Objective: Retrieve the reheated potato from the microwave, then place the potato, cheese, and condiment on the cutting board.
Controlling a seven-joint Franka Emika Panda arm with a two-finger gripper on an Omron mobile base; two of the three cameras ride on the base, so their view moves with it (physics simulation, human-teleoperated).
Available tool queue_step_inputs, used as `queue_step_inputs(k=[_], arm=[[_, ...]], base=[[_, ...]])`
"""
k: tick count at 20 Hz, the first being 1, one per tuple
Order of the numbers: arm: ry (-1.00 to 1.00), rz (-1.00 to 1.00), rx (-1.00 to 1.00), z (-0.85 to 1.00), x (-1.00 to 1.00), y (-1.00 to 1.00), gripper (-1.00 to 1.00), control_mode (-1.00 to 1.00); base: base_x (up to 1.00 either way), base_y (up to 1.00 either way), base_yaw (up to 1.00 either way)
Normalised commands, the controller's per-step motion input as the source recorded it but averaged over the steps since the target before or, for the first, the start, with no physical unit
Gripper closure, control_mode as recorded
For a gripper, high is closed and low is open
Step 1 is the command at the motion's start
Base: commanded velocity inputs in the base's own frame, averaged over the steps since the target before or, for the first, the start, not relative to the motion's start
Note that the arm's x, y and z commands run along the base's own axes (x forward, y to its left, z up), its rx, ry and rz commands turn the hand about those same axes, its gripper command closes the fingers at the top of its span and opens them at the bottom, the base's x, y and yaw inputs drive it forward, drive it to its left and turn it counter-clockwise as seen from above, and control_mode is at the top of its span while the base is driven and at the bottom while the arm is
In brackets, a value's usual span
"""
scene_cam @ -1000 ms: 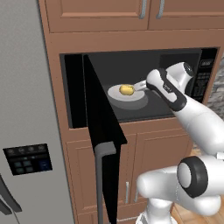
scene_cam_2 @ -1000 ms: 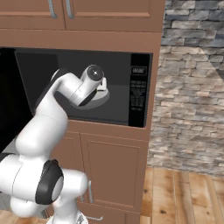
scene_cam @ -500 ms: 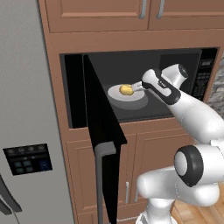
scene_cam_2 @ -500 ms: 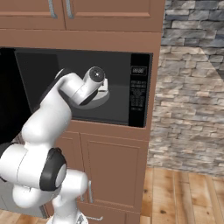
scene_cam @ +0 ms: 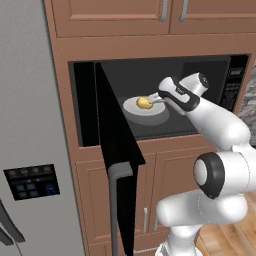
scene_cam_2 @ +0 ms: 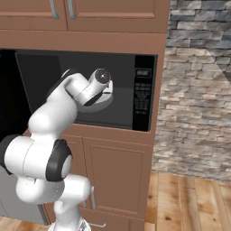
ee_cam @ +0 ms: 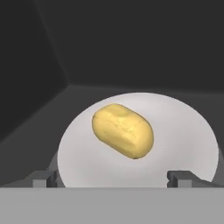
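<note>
Gripper (ee_cam: 113, 177) spread wide, empty, reaching into the open microwave (scene_cam: 235, 80). Potato (ee_cam: 123, 130) sits on the white turntable plate (ee_cam: 183, 135), dead ahead between the fingertip lines (not touching). Its long axis runs diagonally across the jaw gap; a roll may be needed.

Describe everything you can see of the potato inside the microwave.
The small yellowish-tan oval potato has smooth, slightly mottled skin and looks whole and uncut. It lies on its side, its long axis running diagonally in the hand view, near the middle of a round white plate on the floor of the open black microwave. Only the plate touches it. The open two-finger gripper sits just in front of it, fingertips apart at the plate's near edge, not yet around the potato.
</note>
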Motion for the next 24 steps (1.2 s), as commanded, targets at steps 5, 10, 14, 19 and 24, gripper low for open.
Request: queue_step_inputs(k=[5, 10, 14, 19, 24], arm=[[0.0, 0.0, 0.0, -0.06, 0.23, 0.0, -1.0, -1.0], [0.0, 0.0, 0.0, -0.08, 0.17, 0.0, -1.0, -1.0], [0.0, 0.0, 0.0, -0.06, 0.16, 0.0, -1.0, -1.0], [-0.01, 0.04, 0.0, -0.06, 0.03, 0.03, -1.0, -1.0], [-0.03, 0.06, 0.01, -0.03, 0.0, 0.05, -1.0, -1.0]], base=[[0.0, 0.0, 0.0], [0.0, 0.0, 0.0], [0.0, 0.0, 0.0], [0.0, 0.0, 0.0], [0.0, 0.0, 0.0]])
